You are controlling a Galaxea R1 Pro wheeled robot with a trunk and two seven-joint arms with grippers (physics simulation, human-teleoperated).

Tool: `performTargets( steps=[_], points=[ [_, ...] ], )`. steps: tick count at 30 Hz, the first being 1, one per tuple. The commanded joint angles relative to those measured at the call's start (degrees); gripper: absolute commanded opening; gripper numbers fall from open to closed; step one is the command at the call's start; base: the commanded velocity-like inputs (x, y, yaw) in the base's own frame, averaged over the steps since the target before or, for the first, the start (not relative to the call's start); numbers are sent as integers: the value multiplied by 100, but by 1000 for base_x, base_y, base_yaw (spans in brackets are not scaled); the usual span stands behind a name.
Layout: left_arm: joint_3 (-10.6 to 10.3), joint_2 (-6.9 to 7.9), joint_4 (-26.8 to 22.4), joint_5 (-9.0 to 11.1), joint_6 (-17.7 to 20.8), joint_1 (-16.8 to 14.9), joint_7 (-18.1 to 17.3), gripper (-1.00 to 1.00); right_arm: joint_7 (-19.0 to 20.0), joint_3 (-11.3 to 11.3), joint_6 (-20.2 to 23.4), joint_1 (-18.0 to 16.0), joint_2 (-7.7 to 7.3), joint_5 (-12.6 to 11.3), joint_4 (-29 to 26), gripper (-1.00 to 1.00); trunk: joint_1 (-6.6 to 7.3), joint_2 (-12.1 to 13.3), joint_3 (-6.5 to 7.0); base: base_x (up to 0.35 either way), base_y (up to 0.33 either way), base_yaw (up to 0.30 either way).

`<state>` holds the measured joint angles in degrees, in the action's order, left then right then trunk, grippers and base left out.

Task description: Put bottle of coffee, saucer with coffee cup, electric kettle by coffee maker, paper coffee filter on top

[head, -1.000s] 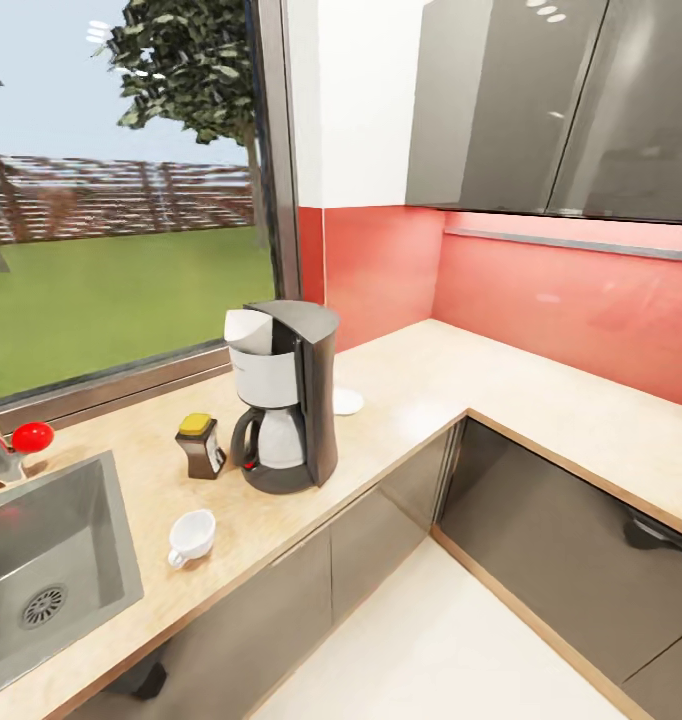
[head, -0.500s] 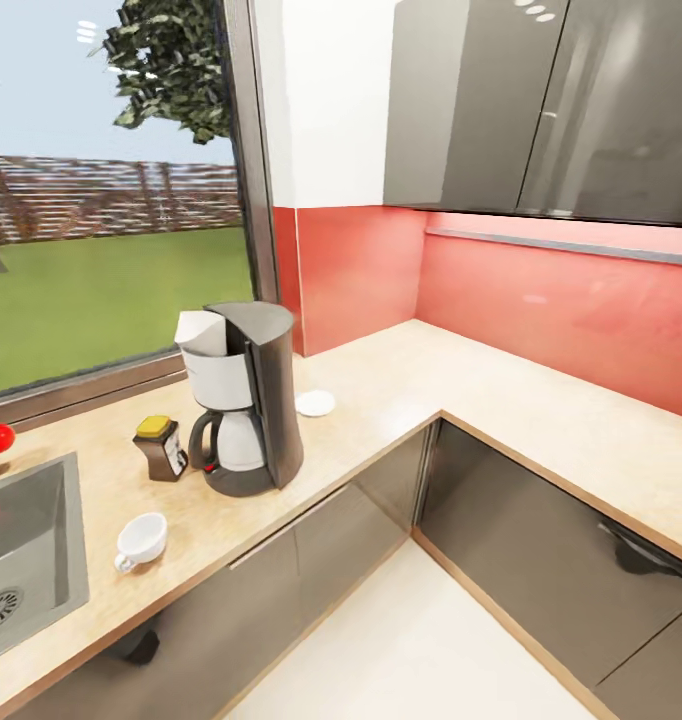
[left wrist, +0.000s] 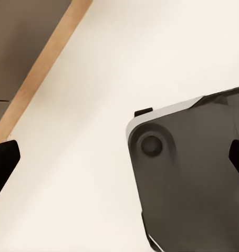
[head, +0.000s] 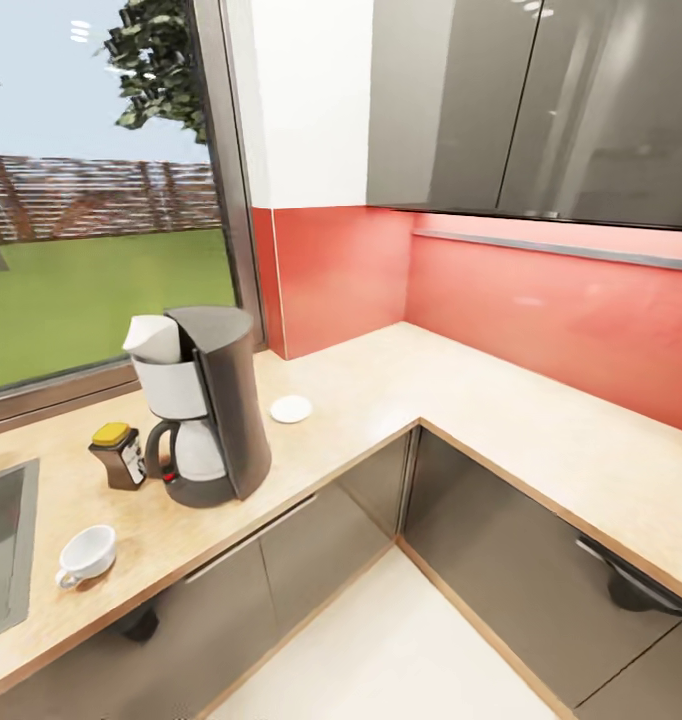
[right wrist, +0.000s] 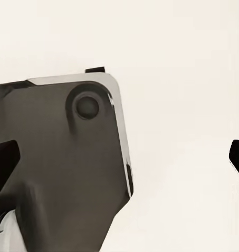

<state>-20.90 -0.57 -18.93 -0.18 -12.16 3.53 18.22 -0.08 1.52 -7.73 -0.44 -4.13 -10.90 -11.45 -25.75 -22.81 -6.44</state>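
The coffee maker [head: 203, 405] stands on the countertop [head: 461, 400], a tall machine with a curved dark grey back, a white front and a glass carafe with a black handle; a white paper filter [head: 153, 338] already sits at its top. The bottle of coffee [head: 118, 455], dark brown and waisted with a tan-yellow cap, stands just beside it on the window side, so that step looks done. The saucer [head: 290, 408], a small flat white disc, lies near the machine on its far side. The coffee cup [head: 84, 554], white and rounded with a small handle, rests on the bare wood-grain surface near the front edge, well apart from the saucer: it is still to be set on it. The kettle remains to be brought. In each wrist view, the dark fingertips of the left gripper [left wrist: 119, 163] and right gripper [right wrist: 119, 160] sit at opposite edges, spread wide and empty, above the pale floor [left wrist: 98, 52] and the robot's dark base [left wrist: 198, 173].
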Motion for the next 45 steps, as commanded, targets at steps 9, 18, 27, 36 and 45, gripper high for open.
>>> performTargets(
  steps=[9, 18, 27, 36, 45],
  points=[
    [117, -9, -13, 95, -12, -7, 134, 100, 3, 31, -19, -3, 20, -35, 3, 100, -4, -11, -10, -11, -269, 262],
    [190, -5, -14, 97, -14, -10, 138, 100, 16, 33, -19, -4, 26, -27, 3, 100, -4, -11, -10, -28, -59, 277],
    [187, -19, -69, 96, -45, -16, 118, 100, 22, 41, -19, -5, 28, -23, 3, 100, -4, -11, -10, -1, -2, 278],
    [159, -85, -173, 66, -57, -355, 122, 100, 37, 79, -12, -7, 46, -17, -6, 100, -4, -11, -10, 0, -32, 278],
    [212, -24, -120, 108, 17, -363, 294, 100, 33, 218, -10, -9, 52, -17, -7, 100, -4, -11, -10, 66, -248, 159]
  ],
)
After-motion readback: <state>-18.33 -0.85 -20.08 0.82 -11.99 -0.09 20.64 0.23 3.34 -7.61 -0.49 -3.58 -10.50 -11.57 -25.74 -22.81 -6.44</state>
